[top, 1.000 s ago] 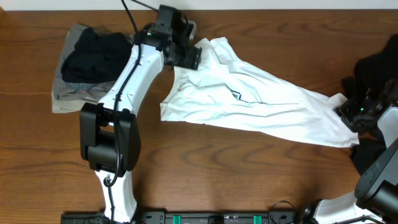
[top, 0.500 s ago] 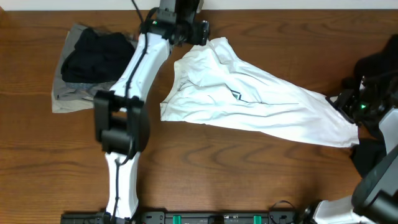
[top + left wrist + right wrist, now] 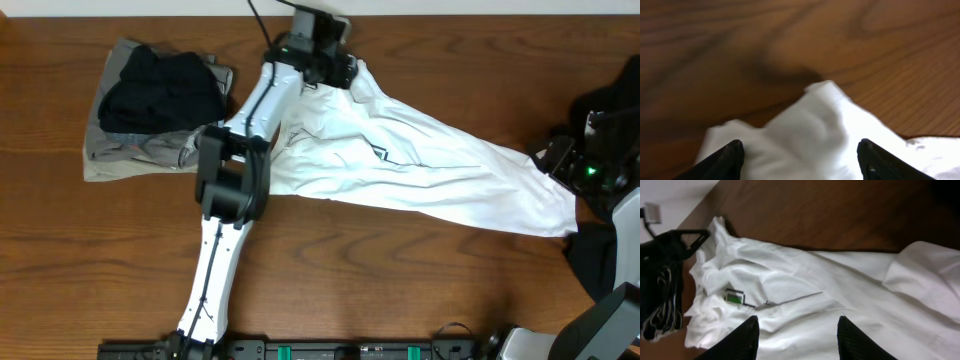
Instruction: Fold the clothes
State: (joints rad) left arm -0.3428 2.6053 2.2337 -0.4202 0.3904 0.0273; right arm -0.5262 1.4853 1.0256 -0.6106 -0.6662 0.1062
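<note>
Across the middle of the wooden table lies the white T-shirt — soft, light, prone to bunching, best pinched at corners. The left gripper straddles its far bunched edge, fingers spread; the right gripper hovers spread, holding nothing.

- Reaches far forward with the left arm, elbow bent well behind the left hand.
- Holds the left hand's fingers spread wide.
- Holds the right hand raised, fingers parted.
</note>
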